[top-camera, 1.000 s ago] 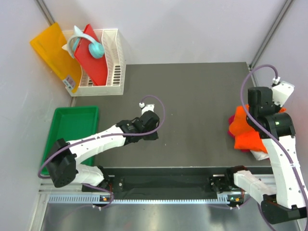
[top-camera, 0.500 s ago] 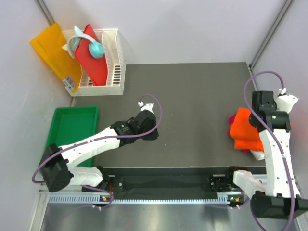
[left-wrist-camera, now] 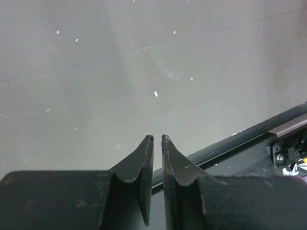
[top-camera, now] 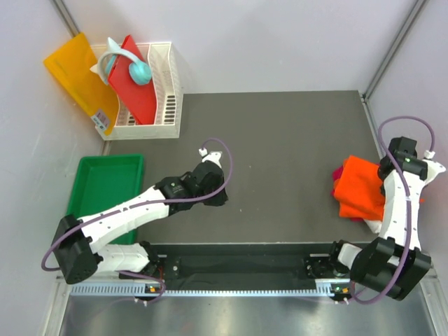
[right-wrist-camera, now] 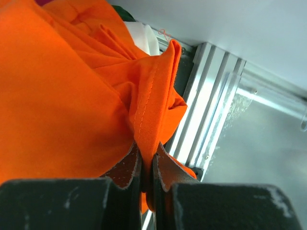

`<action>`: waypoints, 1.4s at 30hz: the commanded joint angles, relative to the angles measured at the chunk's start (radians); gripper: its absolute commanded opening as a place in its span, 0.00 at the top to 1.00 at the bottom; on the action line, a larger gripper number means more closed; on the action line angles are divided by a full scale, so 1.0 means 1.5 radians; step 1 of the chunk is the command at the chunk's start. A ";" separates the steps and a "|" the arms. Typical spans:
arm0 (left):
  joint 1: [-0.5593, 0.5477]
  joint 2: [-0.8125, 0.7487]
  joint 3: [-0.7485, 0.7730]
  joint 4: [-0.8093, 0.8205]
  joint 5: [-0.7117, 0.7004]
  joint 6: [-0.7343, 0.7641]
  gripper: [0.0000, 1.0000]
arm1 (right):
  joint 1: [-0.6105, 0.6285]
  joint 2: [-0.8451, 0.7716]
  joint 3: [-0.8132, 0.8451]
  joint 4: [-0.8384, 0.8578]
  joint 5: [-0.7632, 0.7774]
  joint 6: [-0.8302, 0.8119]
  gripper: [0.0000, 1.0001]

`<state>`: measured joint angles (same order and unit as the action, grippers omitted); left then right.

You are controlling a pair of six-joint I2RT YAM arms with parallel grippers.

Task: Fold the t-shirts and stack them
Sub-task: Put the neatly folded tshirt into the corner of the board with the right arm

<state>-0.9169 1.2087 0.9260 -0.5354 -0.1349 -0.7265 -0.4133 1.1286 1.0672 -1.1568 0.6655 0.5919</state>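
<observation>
Orange t-shirts lie bunched in a pile at the table's right edge, with a bit of magenta-pink cloth showing at the pile's left side. In the right wrist view my right gripper is shut on a stitched hem fold of an orange t-shirt, which hangs in front of the camera. My left gripper hovers over the bare dark table near its middle. Its fingers stand a thin slit apart with nothing between them.
A white basket at the back left holds a red board and a teal object. A yellow-orange sheet leans beside it. A green tray sits at the left. White cloth lies under the pile. An aluminium rail runs past the table's right edge.
My right arm has moved down and toward the table's front, drawing the held orange t-shirt with it over the pile. The left arm has shifted slightly; its gripper stays at mid-table.
</observation>
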 commanded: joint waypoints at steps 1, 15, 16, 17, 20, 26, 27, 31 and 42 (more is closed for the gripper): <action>-0.001 -0.022 0.013 -0.025 -0.008 0.019 0.82 | -0.044 -0.002 -0.016 0.040 -0.041 0.036 1.00; -0.001 -0.010 0.006 -0.020 0.003 0.040 0.78 | -0.006 -0.040 0.026 0.114 -0.062 0.011 0.68; -0.001 -0.008 0.006 -0.016 0.006 0.046 0.78 | -0.004 -0.040 0.034 0.113 -0.067 0.011 0.63; -0.001 -0.007 0.007 -0.009 0.008 0.047 0.77 | -0.002 -0.039 0.042 0.113 -0.085 0.005 0.54; -0.001 0.004 0.017 -0.005 0.021 0.054 0.76 | 0.009 -0.045 0.076 0.104 -0.081 0.006 0.44; -0.001 0.026 0.027 -0.002 0.033 0.066 0.75 | 0.034 -0.048 0.143 0.076 -0.057 0.007 0.31; -0.001 0.028 0.027 -0.001 0.034 0.068 0.75 | 0.042 -0.050 0.157 0.075 -0.058 0.007 0.30; -0.001 0.042 0.028 0.003 0.035 0.074 0.76 | 0.080 -0.074 0.168 0.125 -0.146 -0.001 0.31; -0.001 0.082 0.042 0.002 0.057 0.080 0.78 | 0.094 -0.101 -0.053 0.191 -0.220 0.063 1.00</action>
<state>-0.9173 1.3361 0.9543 -0.5678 -0.0601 -0.6231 -0.2768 0.9676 1.0821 -0.9005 0.3199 0.6479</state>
